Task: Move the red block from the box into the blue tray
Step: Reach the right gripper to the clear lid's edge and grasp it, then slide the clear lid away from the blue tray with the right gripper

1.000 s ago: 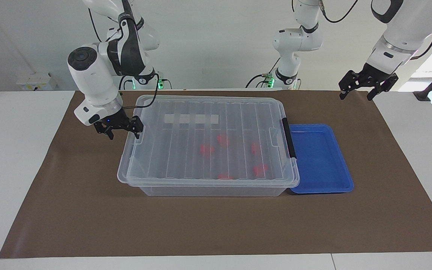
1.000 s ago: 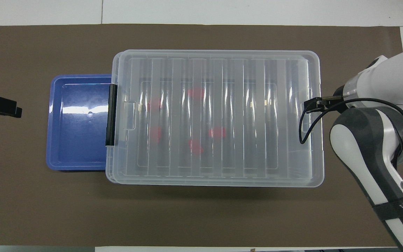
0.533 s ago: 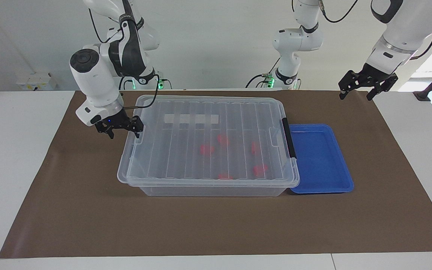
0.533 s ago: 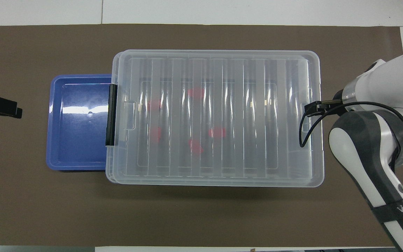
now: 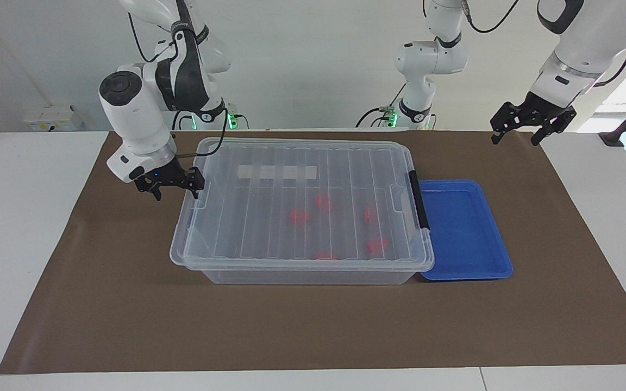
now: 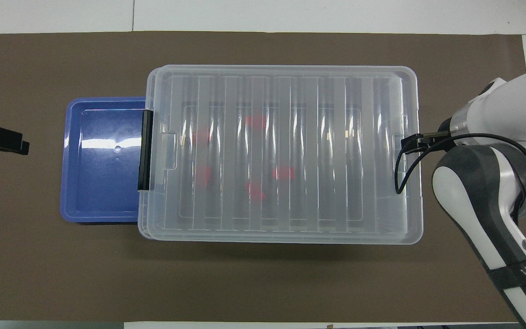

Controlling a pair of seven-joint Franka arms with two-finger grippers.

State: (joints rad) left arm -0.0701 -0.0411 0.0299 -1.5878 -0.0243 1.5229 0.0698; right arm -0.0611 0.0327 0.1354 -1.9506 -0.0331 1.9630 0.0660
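**Lid on, red pieces inside the box**

The right gripper (image 5: pixel 173 187) hangs with fingers apart at the lidded box's (image 5: pixel 302 206) end edge, by the right arm's end of the tabletop. Red pieces (image 5: pixel 300 216) show blurred through the lid; which is the red block cannot be told. The blue tray (image 5: pixel 465 231) touches the latch end. The left gripper (image 5: pixel 530 130) waits, fingers apart, over the mat's (image 5: pixel 128 315) edge.

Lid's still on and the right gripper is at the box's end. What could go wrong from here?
1. The right gripper, open, sits at the end of the box away from the black latch; lifting there could drag the box if that latch is fastened.
2. The blue tray touches the latch end, so a shifting box may shove it.
3. Several red pieces lie inside; which is the block is unclear through the lid.
The left gripper waits open.
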